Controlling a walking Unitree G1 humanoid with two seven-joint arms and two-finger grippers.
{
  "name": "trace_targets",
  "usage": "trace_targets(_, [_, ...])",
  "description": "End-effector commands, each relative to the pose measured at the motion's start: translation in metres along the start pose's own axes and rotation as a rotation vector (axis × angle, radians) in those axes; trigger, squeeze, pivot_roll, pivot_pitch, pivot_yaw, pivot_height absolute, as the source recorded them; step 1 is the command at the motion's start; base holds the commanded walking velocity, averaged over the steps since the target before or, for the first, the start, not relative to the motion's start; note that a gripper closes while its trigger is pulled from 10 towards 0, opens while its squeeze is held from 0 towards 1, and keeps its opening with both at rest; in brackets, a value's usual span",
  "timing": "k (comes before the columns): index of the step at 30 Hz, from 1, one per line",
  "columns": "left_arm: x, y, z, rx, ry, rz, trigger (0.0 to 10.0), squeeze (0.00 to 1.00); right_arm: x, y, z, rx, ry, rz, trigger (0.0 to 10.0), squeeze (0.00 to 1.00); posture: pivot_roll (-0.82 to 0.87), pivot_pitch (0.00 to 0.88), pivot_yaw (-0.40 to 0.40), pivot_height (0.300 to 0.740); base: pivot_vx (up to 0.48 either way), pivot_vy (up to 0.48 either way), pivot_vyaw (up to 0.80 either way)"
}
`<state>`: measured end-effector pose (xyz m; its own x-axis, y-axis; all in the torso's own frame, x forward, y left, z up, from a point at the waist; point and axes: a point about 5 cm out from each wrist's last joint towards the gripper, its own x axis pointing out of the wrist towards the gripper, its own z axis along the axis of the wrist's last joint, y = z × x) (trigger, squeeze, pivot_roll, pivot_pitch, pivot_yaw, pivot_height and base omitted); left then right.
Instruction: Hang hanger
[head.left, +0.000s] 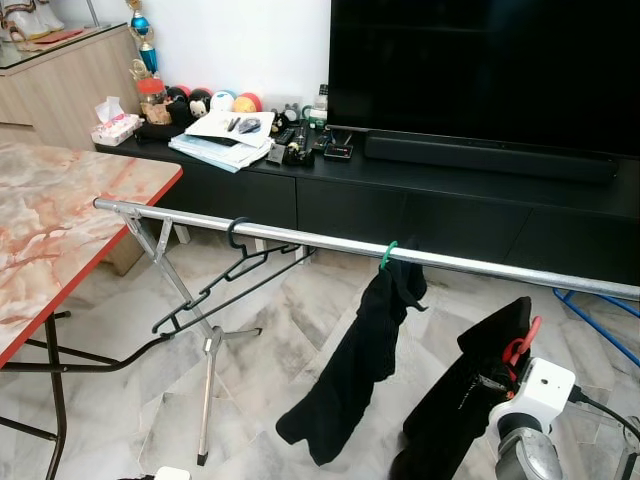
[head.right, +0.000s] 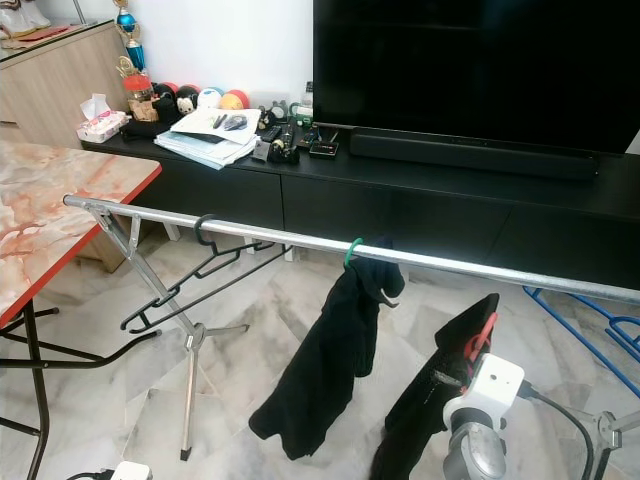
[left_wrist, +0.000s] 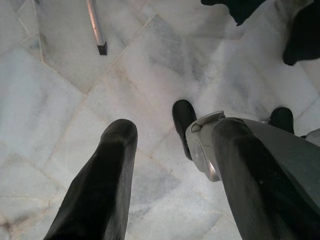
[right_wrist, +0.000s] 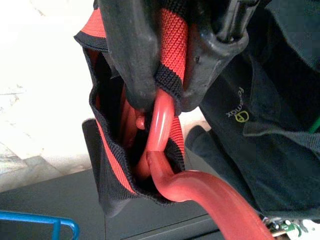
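A silver rail runs across the room on a metal stand. An empty black hanger hangs on it at the left, and a black garment on a green hanger hangs near the middle. Low on the right, my right gripper is shut on a red hanger that carries a black garment with red trim, held below the rail. My left gripper hangs open over the marble floor with nothing between its fingers.
A marble-topped folding table stands at the left. A low black TV cabinet with a large TV and clutter lies behind the rail. The stand's leg reaches the floor. Blue tubing lies far right.
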<state>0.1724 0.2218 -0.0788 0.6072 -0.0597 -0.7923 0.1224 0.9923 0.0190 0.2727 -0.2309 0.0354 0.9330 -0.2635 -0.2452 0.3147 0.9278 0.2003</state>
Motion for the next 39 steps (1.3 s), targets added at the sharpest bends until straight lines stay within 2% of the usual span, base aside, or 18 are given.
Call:
trace_targets(1, [-0.0014,-0.0006,-0.0083,-0.008,0.035,0.005,10.0,0.00,0.0028,0.0002,0.0154,0.000,-0.056,0.001,10.0,0.00,0.01,0.044,0.018,0.740,0.000,0.000,0.00])
trace_targets(6, [-0.0020,-0.0001,-0.0105,-0.010,0.043,0.009,10.0,0.00,0.0025,0.0016,0.0122,0.010,-0.032,0.001,10.0,0.00,0.01,0.035,0.019,0.740,0.000,0.000,0.00])
trace_targets(9, [-0.0022,0.0001,-0.0108,-0.005,0.045,0.009,10.0,0.00,0.0019,0.0026,0.0104,0.034,-0.028,0.004,10.0,0.00,0.01,0.033,0.020,0.740,0.000,0.000,-0.79])
trace_targets(17, [-0.0015,-0.0004,-0.0092,0.002,0.043,0.007,10.0,0.00,0.0005,0.0044,0.0080,0.007,-0.016,0.008,10.0,0.00,0.01,0.028,0.023,0.740,0.000,0.000,-0.78])
trace_targets(30, [-0.0020,0.0004,-0.0098,-0.008,0.040,0.008,10.0,0.00,0.0016,0.0030,0.0104,0.020,-0.029,-0.010,10.0,0.00,0.02,0.049,0.025,0.740,0.000,0.000,0.00])
trace_targets(39, [-0.0024,0.0024,-0.0097,-0.011,0.040,0.016,10.0,0.00,0.0018,0.0032,0.0092,0.025,-0.022,-0.015,10.0,0.00,0.02,0.054,0.026,0.740,-0.272,0.000,0.00])
